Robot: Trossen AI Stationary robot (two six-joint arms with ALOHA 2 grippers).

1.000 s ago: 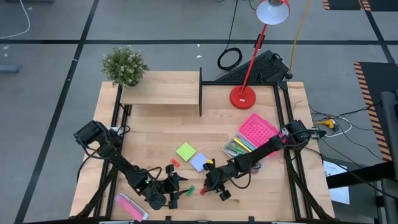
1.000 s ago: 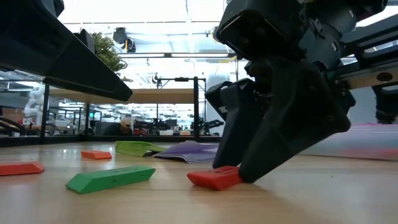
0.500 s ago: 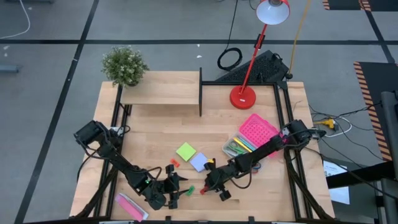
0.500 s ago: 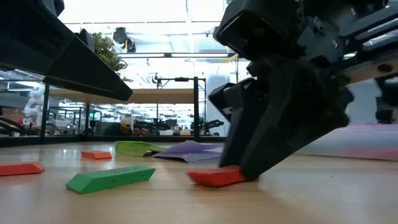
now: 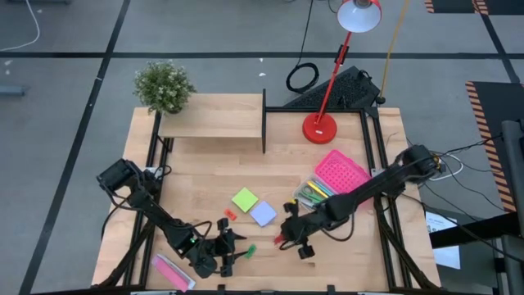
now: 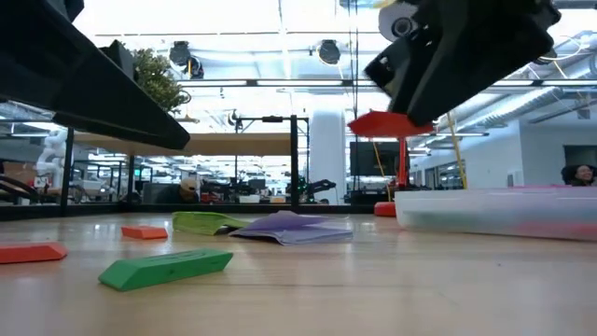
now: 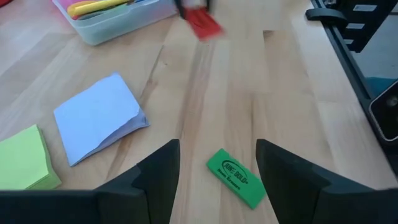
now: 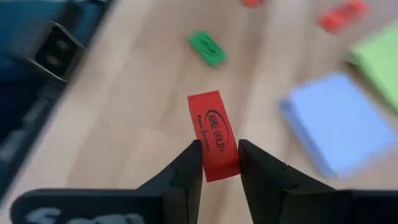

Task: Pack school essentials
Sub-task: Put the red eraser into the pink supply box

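While the red eraser (image 8: 213, 134) is pinched by one end in the right gripper (image 8: 219, 163), it is held clear of the counter (image 5: 213, 176).
Its long axis projects forward beyond the fingers; the clear box (image 5: 312, 192) lies near, toward the right arm's base. The left gripper (image 7: 215, 163) is spread, empty, over the green eraser (image 7: 235, 177).

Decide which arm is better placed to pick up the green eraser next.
Left. Its open pincer hovers right over the green eraser, while the right pincer already holds the red eraser.
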